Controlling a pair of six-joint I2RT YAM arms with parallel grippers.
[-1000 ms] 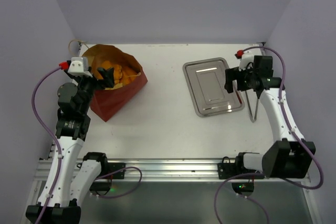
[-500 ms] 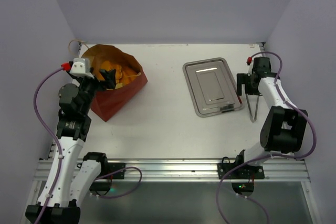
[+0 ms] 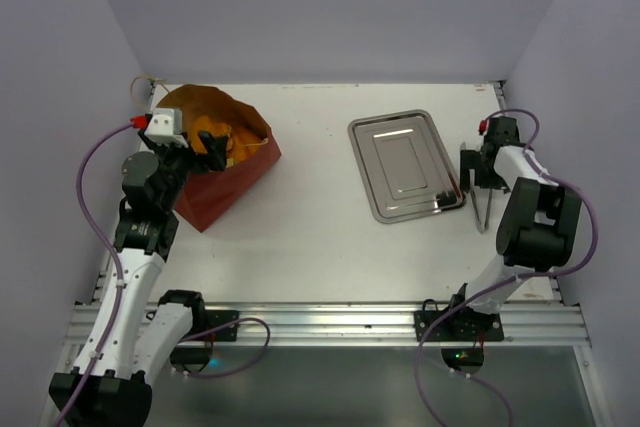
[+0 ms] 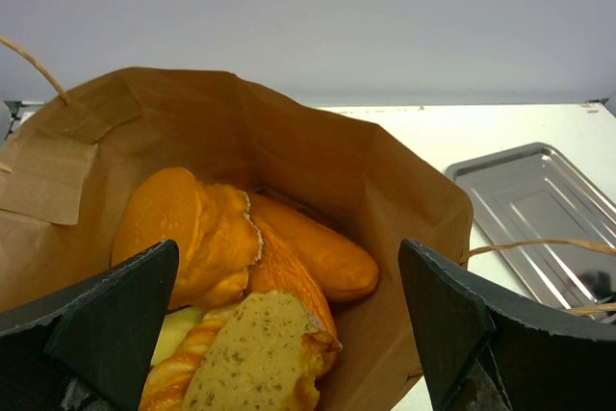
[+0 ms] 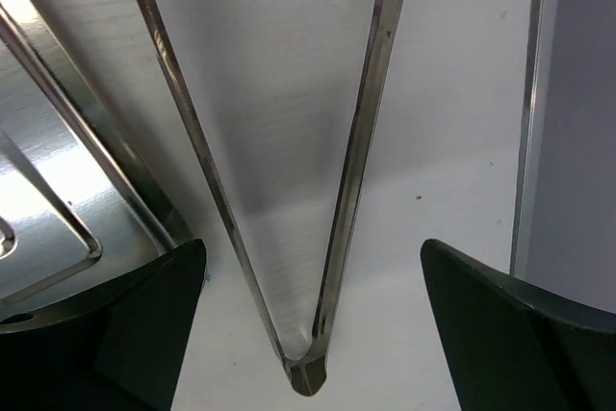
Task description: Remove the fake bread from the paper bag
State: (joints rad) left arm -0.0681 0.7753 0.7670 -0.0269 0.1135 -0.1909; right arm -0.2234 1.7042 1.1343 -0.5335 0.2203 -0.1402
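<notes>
Fake bread [image 4: 241,276] all inside paper bag [image 4: 385,180]: orange bun, long loaf, speckled slice piled in brown mouth. Bag lies at far left of desk [image 3: 300,217]. Left claw [image 4: 284,334] spread, hovering at bag mouth, nudged slightly right versus second ago. Right claw [image 5: 308,334] spread, low over tongs [image 5: 356,170], joined end between its fingers, just right of steel tray [image 3: 405,165]. Right arm has swung off tray edge and folded back.

Red paper bag [image 3: 212,199] with brown kraft lining, mouth gaping around the spread left pincer [image 4: 279,334], fake bread [image 4: 241,276] heaped inside between its fingers, puffy orange bun [image 4: 178,238] towards the left finger, golden loaf [image 4: 318,257] beyond, speckled tan slice [image 4: 252,348] nearest.
</notes>
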